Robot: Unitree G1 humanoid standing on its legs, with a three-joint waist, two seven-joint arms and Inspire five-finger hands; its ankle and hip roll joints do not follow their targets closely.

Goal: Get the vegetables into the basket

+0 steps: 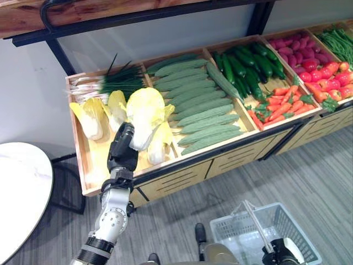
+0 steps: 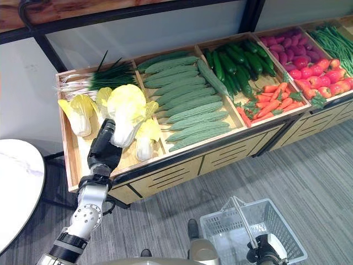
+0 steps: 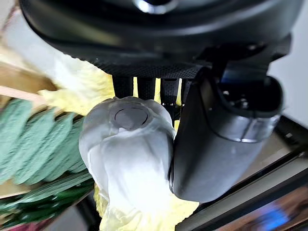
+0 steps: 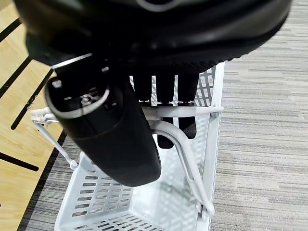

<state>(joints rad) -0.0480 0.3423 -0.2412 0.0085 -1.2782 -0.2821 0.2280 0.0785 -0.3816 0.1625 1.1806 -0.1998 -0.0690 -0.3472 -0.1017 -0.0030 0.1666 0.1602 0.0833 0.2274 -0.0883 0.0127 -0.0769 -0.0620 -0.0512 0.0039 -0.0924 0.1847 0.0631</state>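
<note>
Nearest to me, low at my right side, my right hand (image 1: pixel 282 251) is curled round the handle (image 4: pixel 178 137) of the white basket (image 1: pixel 298 226), which hangs above the grey floor (image 1: pixel 309 171); the wrist view shows its bottom bare.

Further out on my left, my left hand (image 1: pixel 122 150) is closed on a cabbage (image 1: pixel 144 117). The left wrist view shows fingers (image 3: pixel 144 87) behind the pale stalk end and the thumb (image 3: pixel 216 139) pressed against its side. The cabbage's long axis runs from the stalk in my hand up and away to the yellow leaves. It is lifted clear of the others.

The governing relation: the basket lies down and to the right of the held cabbage, well apart from it, below the front edge of the wooden shelf (image 1: pixel 182 176). In my judgement the left arm must come back over that edge and across, or the right hand must bring the basket closer.

Beyond, more cabbages (image 1: pixel 94 118) lie in the same tray, spring onions (image 1: pixel 110 81) behind them, then cucumbers (image 1: pixel 198 105), carrots (image 1: pixel 281 105) and tomatoes (image 1: pixel 328 77) further right.
</note>
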